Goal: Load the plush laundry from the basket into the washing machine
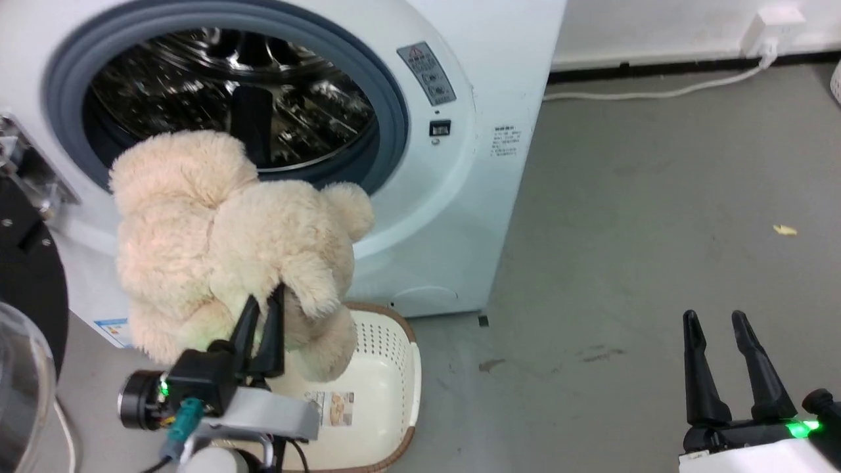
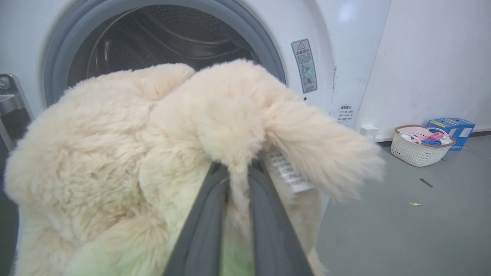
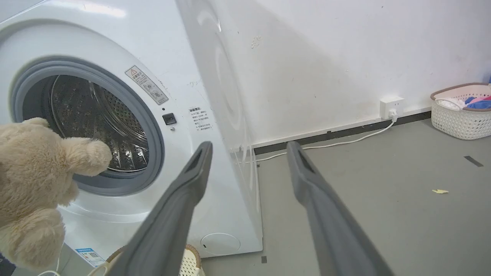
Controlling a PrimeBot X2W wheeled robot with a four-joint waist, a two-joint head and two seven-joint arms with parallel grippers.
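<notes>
Grey floor [image 1: 657, 197], white wall [image 3: 345, 46].

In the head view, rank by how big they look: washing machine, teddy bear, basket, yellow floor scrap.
1. washing machine
2. teddy bear, held nearer the camera, so it looks bigger than it is
3. basket, partly hidden behind the bear
4. yellow scrap, by far the smallest
</notes>
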